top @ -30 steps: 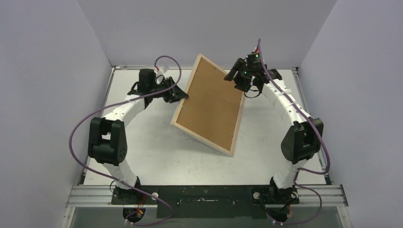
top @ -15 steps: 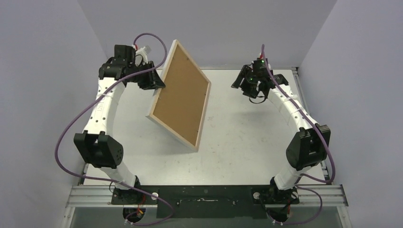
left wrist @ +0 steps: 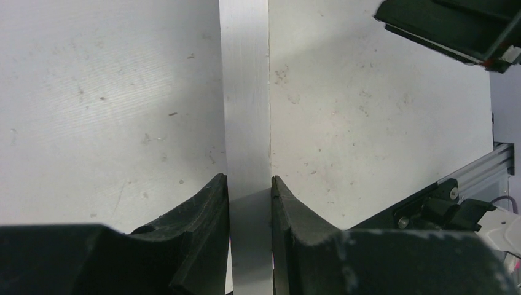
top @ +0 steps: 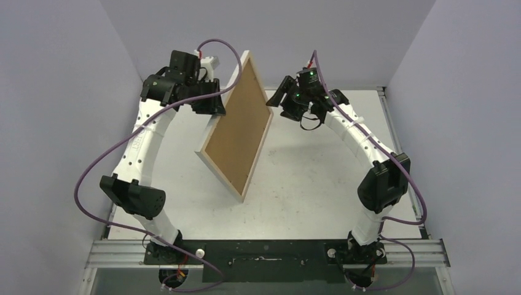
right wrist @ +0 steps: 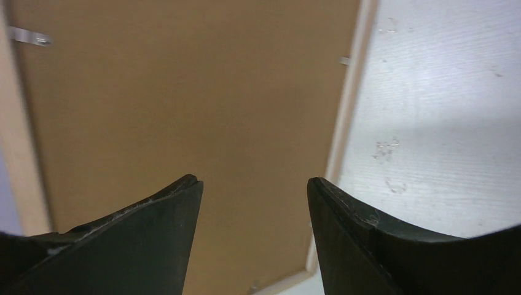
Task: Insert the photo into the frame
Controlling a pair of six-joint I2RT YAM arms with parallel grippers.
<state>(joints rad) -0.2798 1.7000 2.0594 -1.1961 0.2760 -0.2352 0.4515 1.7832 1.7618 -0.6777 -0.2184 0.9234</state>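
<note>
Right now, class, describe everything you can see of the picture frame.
The frame is a large rectangle of pale bare wood, seen from behind, a brown backing board filling it, small metal tabs at its rim. It is tilted steeply, one corner lowest. The left tool is shut on its upper edge; the open right tool faces the back, not touching.

Top cam: fixed, high behind arm bases (top: 163, 243), looks down-forward, wide, covers whole tabletop (top: 319, 184). Left wrist cam: close, sights along left gripper (left wrist: 249, 179) down frame (left wrist: 244, 92) edge, tabletop beyond. Right wrist cam: close, past right gripper (right wrist: 253, 181) onto frame back. All three share frame, tabletop.
</note>
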